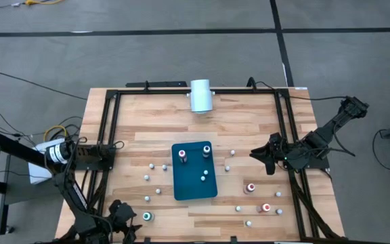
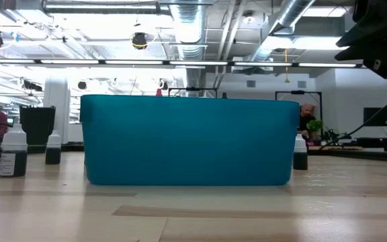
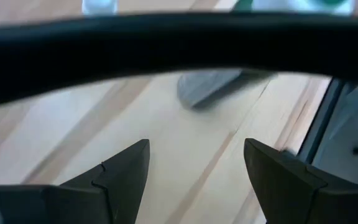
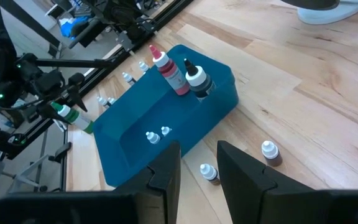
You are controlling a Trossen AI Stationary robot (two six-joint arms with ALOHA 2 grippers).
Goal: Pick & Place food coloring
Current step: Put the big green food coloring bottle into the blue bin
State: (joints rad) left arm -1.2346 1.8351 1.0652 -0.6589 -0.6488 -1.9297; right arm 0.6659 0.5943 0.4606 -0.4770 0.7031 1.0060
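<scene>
The teal tray sits at the centre of the high view and holds four food coloring bottles: a red-topped one and a dark-topped one at its upper end, two small whitish ones lower down. More bottles dot the wooden table on both sides of the tray. The left gripper, at lower left, has its fingers spread beside a green-topped bottle without clamping it. The right gripper, at centre right, hangs slightly parted and empty
</scene>
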